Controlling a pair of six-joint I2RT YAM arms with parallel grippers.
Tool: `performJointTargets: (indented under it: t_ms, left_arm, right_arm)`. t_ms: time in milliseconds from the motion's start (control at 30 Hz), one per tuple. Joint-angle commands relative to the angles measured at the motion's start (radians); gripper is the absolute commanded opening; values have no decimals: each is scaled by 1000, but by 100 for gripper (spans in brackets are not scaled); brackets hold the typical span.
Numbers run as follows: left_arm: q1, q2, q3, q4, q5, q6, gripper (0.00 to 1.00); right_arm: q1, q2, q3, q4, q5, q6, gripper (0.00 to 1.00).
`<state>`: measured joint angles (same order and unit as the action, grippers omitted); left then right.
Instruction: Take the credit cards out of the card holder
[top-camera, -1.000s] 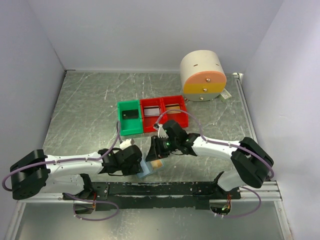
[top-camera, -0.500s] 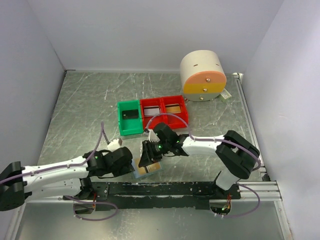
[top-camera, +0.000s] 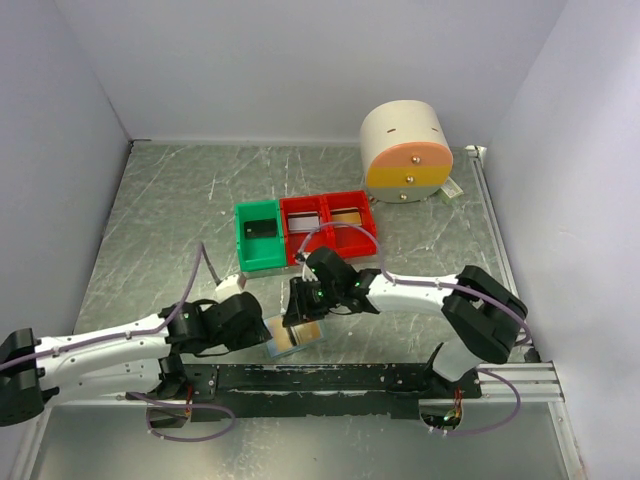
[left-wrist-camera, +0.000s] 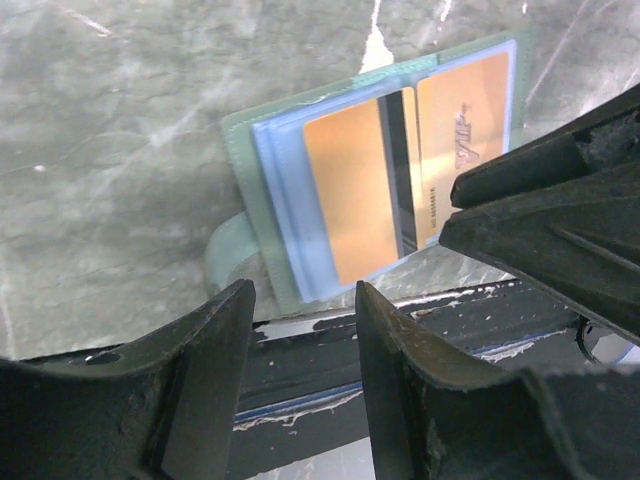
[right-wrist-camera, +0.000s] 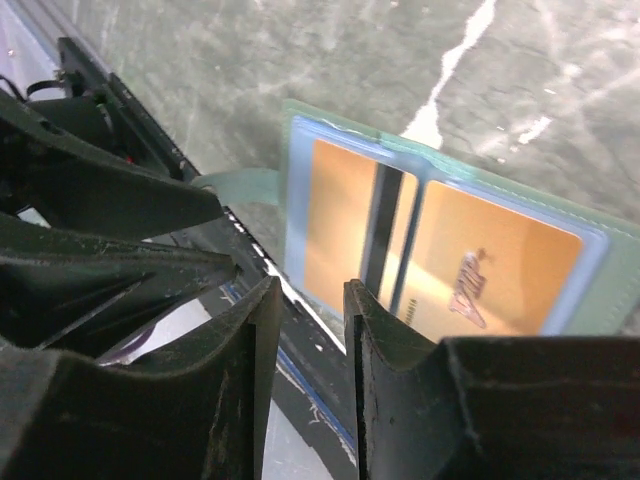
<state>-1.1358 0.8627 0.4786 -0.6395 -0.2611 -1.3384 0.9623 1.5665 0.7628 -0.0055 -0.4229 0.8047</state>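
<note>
**Op A:** Card holder (left-wrist-camera: 270, 170) lies spread open and flat at the near edge of the worktop (left-wrist-camera: 120, 150), right against the black base rail (left-wrist-camera: 330, 340). My left fingers (left-wrist-camera: 300, 300) stand partly open over that edge with nothing between them. The right fingers (right-wrist-camera: 307, 295) show a narrower gap, also empty, just above the holder's rail side.

**Op B:** What worries you?

**Op A:** Three things, I'd judge. The sleeve is soft, so pulling a card may drag the whole holder along unless I pin it. A push toward me could send it onto the rail. And both sets of fingers are crowded over one small thing, so they could knock each other.

**Op B:** Counts?

**Op A:** One holder with two pockets. Two credit cards for certain: a plain orange one (left-wrist-camera: 350, 190) and a gold one with script (left-wrist-camera: 465, 130). The dark strip between them I can't place. Behind are one green bin (top-camera: 260, 235), two red bins (top-camera: 328, 225) and one round drawer unit (top-camera: 405, 150).
</note>
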Motion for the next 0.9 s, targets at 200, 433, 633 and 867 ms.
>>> performJointTargets:
  t_ms: [200,433,633,867]
  left_arm:
    - [0,196,86,172,56,112,54]
    - [0,226,37,218,68,87,53]
    - [0,237,-31,253,81,50,49]
    - [0,273,-36,232,73,38,44]
  right_arm:
    - [-20,5,-91,43,49,56,31]
    - [-21,34,-115,97,25,82,30]
    - [-23,56,-138,154,4,118,30]
    - [-30,63,-171,221,-24,166,24]
